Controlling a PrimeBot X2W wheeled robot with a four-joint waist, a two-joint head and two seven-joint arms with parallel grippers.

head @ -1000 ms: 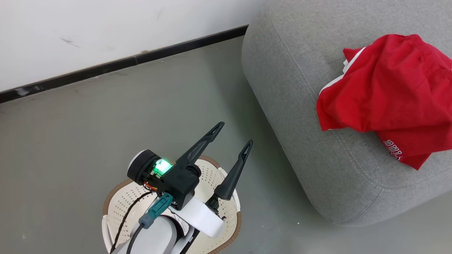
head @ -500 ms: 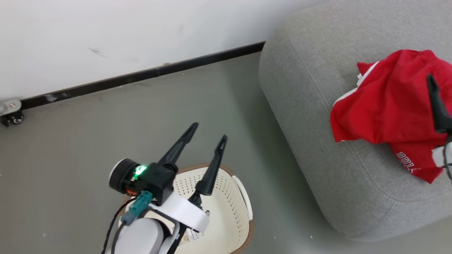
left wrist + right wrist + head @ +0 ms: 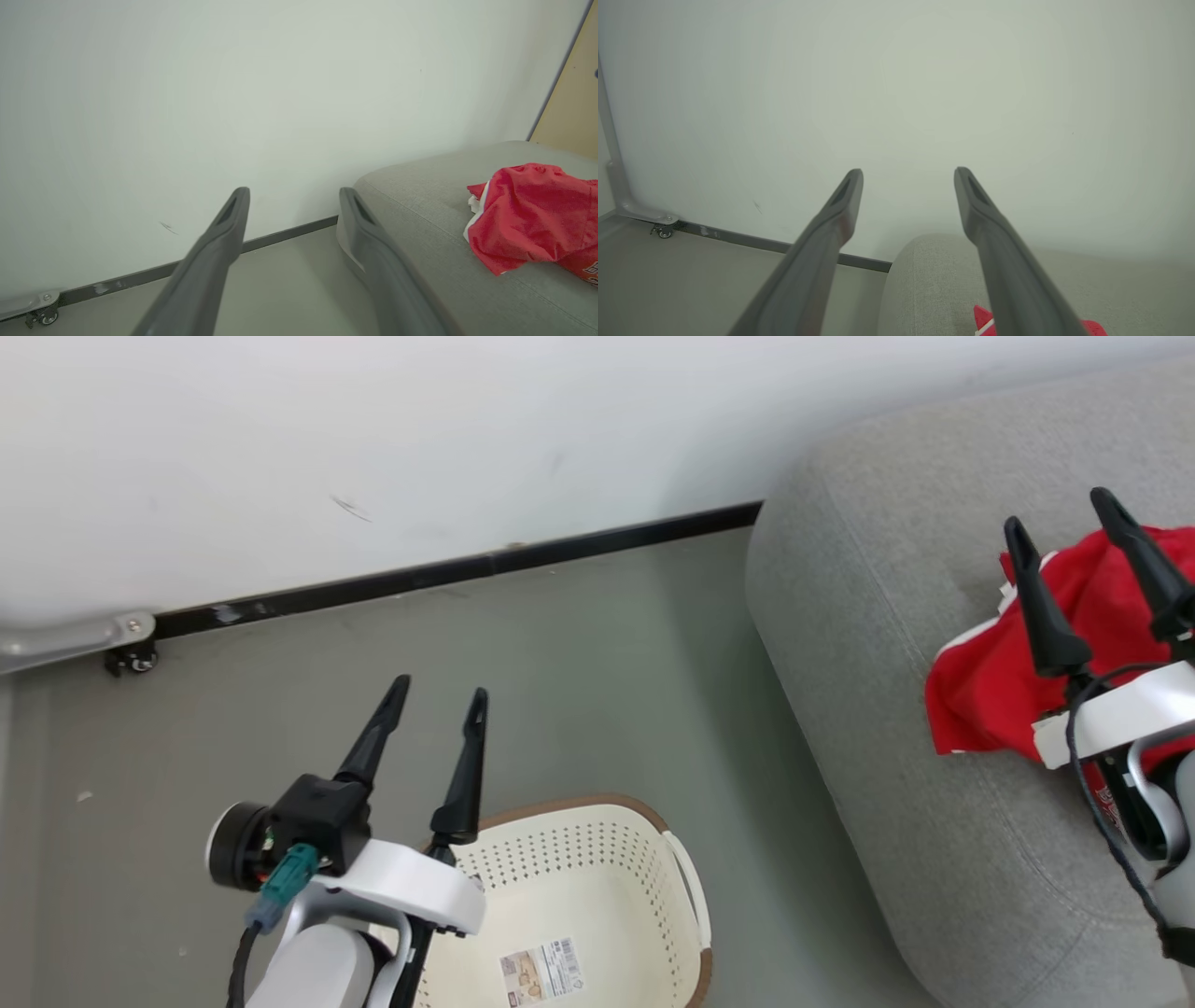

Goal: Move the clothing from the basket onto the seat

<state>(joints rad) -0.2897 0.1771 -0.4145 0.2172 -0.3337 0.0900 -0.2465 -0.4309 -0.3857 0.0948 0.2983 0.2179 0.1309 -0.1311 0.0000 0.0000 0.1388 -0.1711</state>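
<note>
1. The left tool (image 3: 440,688) holds its fingers spread apart, gripping nothing, beside the laundry basket (image 3: 597,859).
2. The laundry basket stands on the floor (image 3: 607,644), its bottom label sticker (image 3: 540,969) exposed.
3. The sofa (image 3: 840,663) stands right of the basket.
4. The red clothing (image 3: 980,700) lies bunched on the sofa.
5. The right tool (image 3: 1057,510) hangs above the clothing, fingers spread apart, gripping nothing.

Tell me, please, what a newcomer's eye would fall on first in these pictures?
The bright red clothing heaped on the grey seat at the right stands out first. Next comes the cream basket on the floor at lower centre, no red showing inside. The left gripper and right gripper both show open jaws.
</note>
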